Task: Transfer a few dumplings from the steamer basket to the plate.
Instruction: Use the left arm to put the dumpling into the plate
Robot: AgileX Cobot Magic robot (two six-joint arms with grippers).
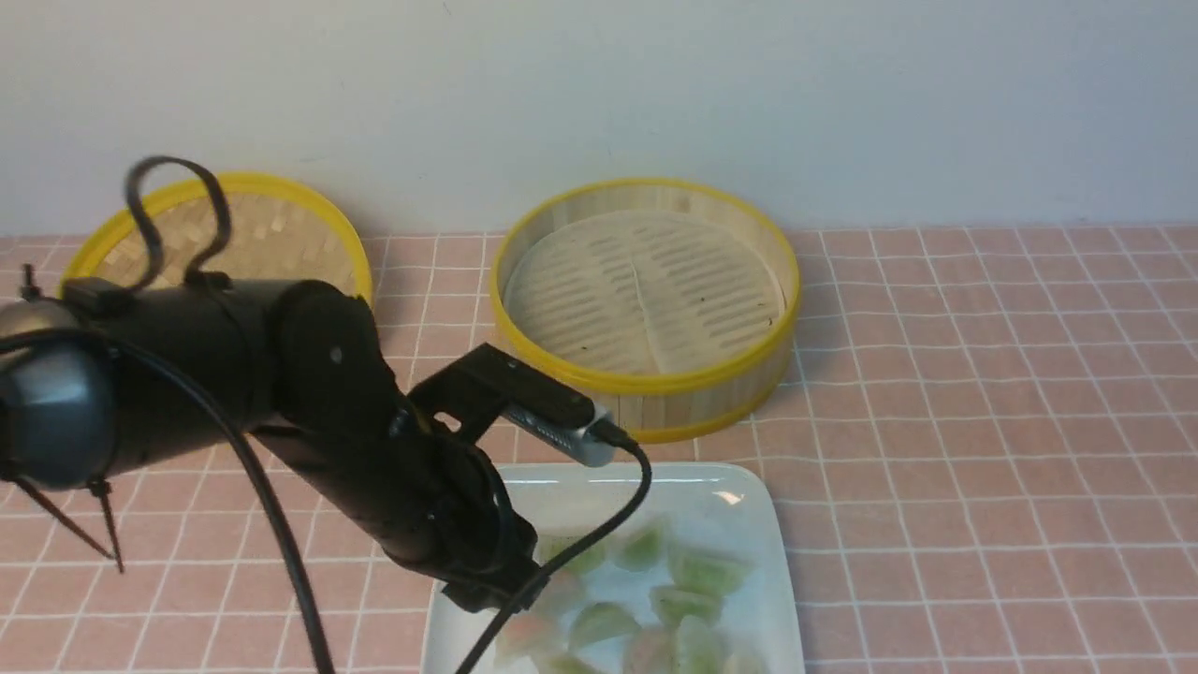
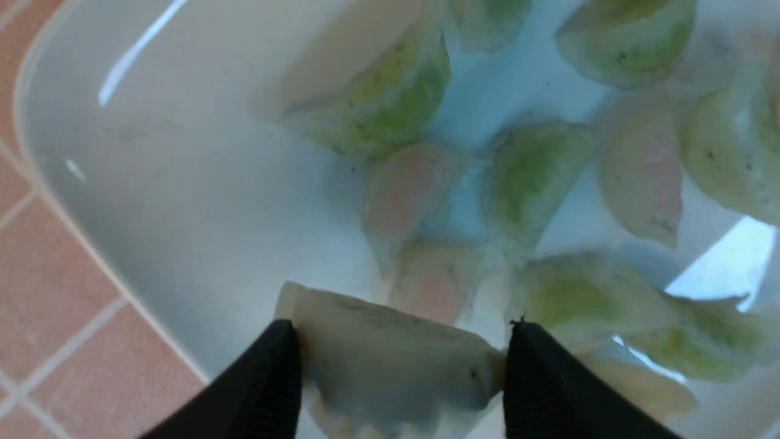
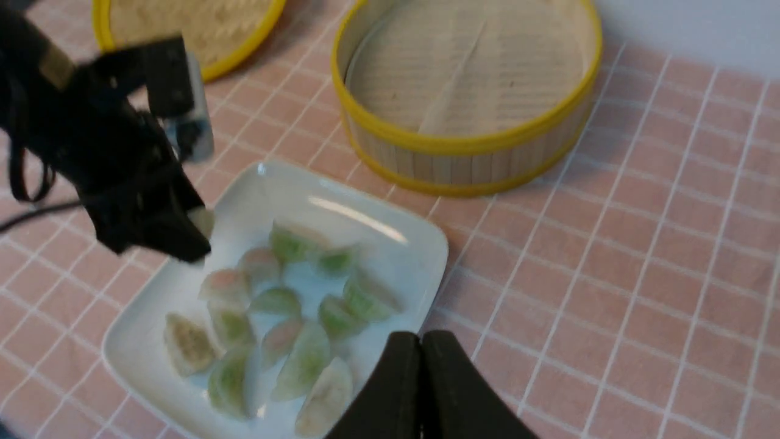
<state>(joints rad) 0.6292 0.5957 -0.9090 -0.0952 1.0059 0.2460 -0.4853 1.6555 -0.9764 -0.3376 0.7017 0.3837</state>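
We judge this barely begun: the round bamboo steamer basket (image 1: pixel 655 398), upper centre, is bare. The glossy white squarish plate (image 1: pixel 599 489), bottom centre, holds green and pink dumplings (image 1: pixel 704 571). Our left gripper (image 2: pixel 402 329) clamps a pale cream crescent dumpling (image 2: pixel 390 366) above it (not yet released). The right gripper (image 3: pixel 421 338) is closed, empty.

Left arm (image 1: pixel 281 374): matte black, thick round segments. Dull grey-black rounded cap (image 1: pixel 47 412) on one joint. One small round fastener dimple (image 1: pixel 335 356) on the elbow housing. Black cable (image 1: pixel 173 163) loops from a clip on top; a thinner black lead (image 1: pixel 288 552) runs below. Two thin tie tails (image 1: pixel 65 520) stick out under the cap. Wrist camera (image 1: pixel 552 421): black bracket, silver end, black plug and cord (image 1: pixel 648 479). Left gripper (image 2: pixel 402 329) fingers (image 2: pixel 262 384): black, tapering to points. Right gripper (image 3: pixel 420 344) fingers (image 3: pixel 396 390): same black, smooth, rounded tips.
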